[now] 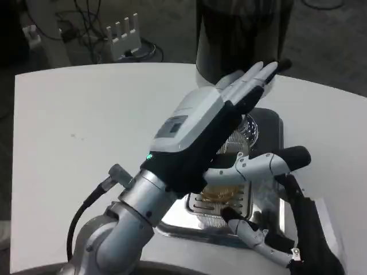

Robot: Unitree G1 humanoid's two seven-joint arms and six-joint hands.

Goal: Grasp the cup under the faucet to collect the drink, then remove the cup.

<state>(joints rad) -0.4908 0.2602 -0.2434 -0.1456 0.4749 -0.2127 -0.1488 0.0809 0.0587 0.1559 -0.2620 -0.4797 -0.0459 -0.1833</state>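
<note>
A clear ribbed cup [239,144] stands on the silver drip tray [186,230] below the dark dispenser [241,34]. Amber drink [221,193] shows in its bottom. My right hand [289,195] reaches in from the lower right, its thumb at the tray's near side, open around the cup. My left hand [212,123] lies raised across the middle of the picture, above the cup and hiding most of it. Its fingers [258,77] are stretched out straight and reach the dispenser's front, holding nothing. The faucet itself is hidden behind them.
The white table [86,126] spreads wide to the left of the tray. Beyond its far edge sit cables and a white power strip [123,34] on the floor. My left forearm [126,217] rises from the lower left.
</note>
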